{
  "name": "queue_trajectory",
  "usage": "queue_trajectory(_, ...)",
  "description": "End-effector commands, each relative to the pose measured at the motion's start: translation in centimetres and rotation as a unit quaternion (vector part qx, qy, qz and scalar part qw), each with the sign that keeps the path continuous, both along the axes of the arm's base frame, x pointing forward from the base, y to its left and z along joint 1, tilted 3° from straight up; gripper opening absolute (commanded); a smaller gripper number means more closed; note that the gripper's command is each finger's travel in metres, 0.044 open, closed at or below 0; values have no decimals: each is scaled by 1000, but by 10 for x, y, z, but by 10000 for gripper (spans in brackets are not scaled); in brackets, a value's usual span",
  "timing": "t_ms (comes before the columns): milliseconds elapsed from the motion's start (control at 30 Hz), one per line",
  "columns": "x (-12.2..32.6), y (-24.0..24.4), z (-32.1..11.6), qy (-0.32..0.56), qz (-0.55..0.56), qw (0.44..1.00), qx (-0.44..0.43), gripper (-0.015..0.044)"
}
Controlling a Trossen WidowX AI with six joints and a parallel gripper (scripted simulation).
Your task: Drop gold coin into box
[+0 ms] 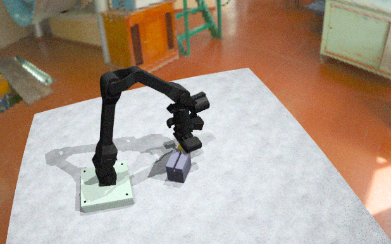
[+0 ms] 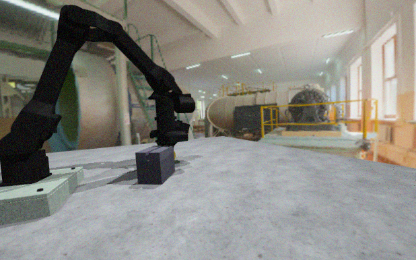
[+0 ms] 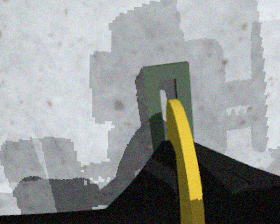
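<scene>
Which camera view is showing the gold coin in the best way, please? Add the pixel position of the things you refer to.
The wrist view: the gold coin (image 1: pixel 179 147) (image 2: pixel 174 155) (image 3: pixel 183 145) appears large there, its rim rising between the fingers above the green holder (image 3: pixel 185 82). The top view shows only a small yellow patch below the hand (image 1: pixel 181 146); the exterior view, just a sliver behind the box (image 1: pixel 184 158) (image 2: pixel 149 168).

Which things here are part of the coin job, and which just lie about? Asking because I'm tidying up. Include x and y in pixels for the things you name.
Part of the job:
- gold coin (image 1: pixel 179 146) (image 2: pixel 174 155) (image 3: pixel 186 150), in the claw (image 3: pixel 173 149)
- dark-green holder (image 3: pixel 185 90)
- grey slotted box (image 1: pixel 178 169) (image 2: pixel 152 166)

Just about:
- orange cabinet (image 1: pixel 155 38)
- green ladder (image 1: pixel 186 28)
</scene>
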State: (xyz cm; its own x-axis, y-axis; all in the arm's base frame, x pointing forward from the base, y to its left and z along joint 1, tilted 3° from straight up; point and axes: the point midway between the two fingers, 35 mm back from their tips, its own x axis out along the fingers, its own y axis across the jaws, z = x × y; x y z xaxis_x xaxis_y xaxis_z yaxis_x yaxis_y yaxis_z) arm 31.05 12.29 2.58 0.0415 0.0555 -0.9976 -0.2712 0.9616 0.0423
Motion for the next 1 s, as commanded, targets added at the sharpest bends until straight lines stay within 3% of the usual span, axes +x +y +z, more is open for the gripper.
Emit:
queue_trajectory(0, -1, -1, 2, 2, -1, 1000, -1, 0)
queue_trajectory(967, -2, -3, 75, 2, -2, 1000, -1, 0)
